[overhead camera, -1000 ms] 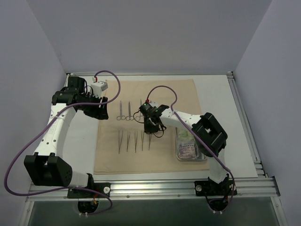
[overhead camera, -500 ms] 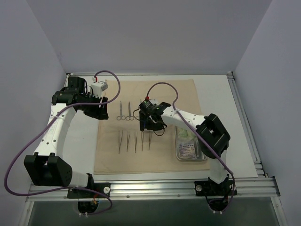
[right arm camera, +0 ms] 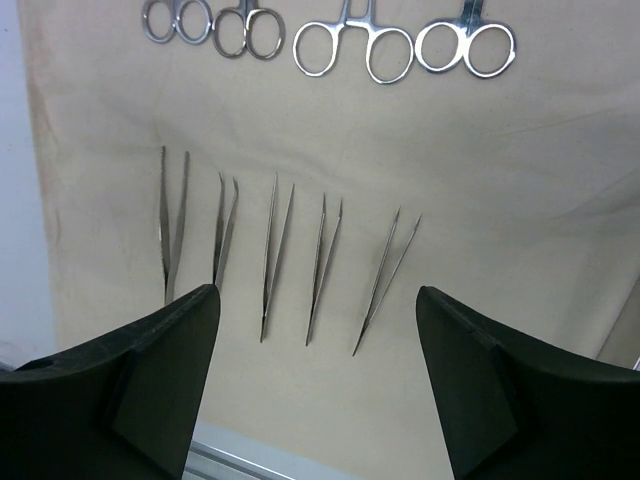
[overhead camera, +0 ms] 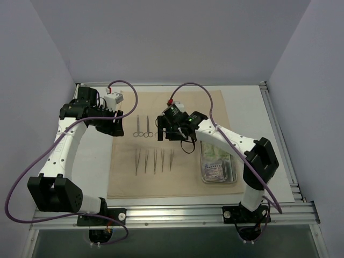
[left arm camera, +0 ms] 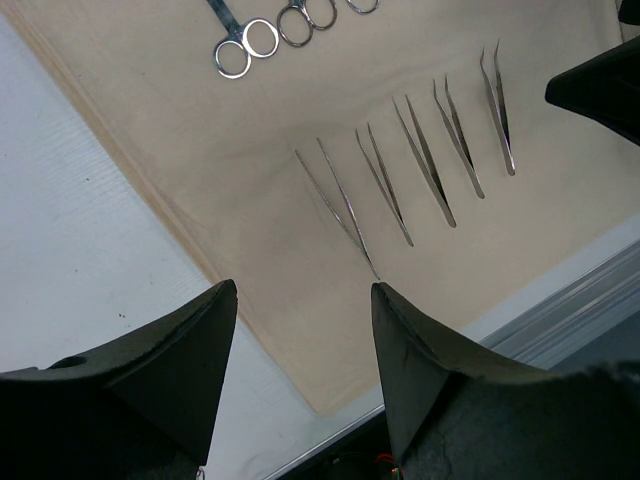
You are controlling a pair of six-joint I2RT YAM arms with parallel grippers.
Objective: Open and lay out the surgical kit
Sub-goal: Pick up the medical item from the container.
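seen from above, your 2 arm bases sit at the near edge of a white table (overhead camera: 252, 107). a beige cloth wrap (overhead camera: 161, 185) lies opened flat on the table, reaching from just past the near edge almost to the far edge. on the near half of the cloth, 5 tweezers (right arm camera: 266, 312) lie side by side in a neat row, none touching, with their joined ends toward you. to the right of that row, a rectangular steel tray (overhead camera: 217, 183) rests on the right part of the cloth, with small pale packets (overhead camera: 215, 169) inside it. farther back, 4 ring-handled clamps (right arm camera: 357, 40) lie in a row with their rings facing the tweezers. from above, 2 of them show plainly and the other 2 are partly hidden under your right wrist.

your right gripper (right arm camera: 315, 295) hangs over the cloth between the clamps and the tweezers. its pincer is released: the 2 fingers stand wide apart and nothing lies between them. your left gripper (left arm camera: 301, 286) hangs above the left edge of the cloth, level with the clamps and well apart from them. its pincer is also released, fingers spread, gripping nothing. beneath it you see bare table and the edge of the cloth.
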